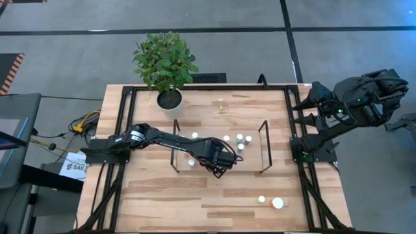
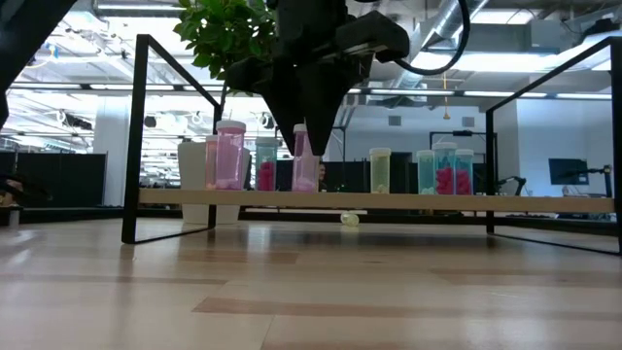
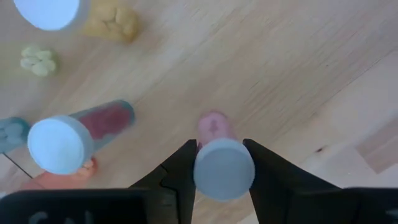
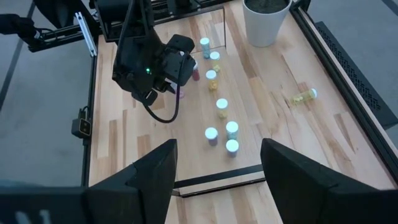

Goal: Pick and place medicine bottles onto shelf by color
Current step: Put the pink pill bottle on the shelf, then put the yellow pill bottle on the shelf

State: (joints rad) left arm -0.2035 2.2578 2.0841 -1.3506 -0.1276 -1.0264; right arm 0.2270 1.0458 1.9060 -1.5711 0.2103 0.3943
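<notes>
The bench (image 1: 162,201) is pale, matt wood with visible grain. The shelf (image 2: 544,202) is light wood with thin black wire ends. The bottles (image 2: 230,156) look like clear tinted plastic with smooth white caps. The left pincer (image 3: 219,163) looks matt black.

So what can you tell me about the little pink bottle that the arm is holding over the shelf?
The pink bottle is a small see-through cylinder with a flat white cap, looking like plastic. It stands upright on the light-wood shelf, between the left gripper's two dark fingers, which sit against its cap on either side. Other bottles stand nearby, none touching it.
</notes>
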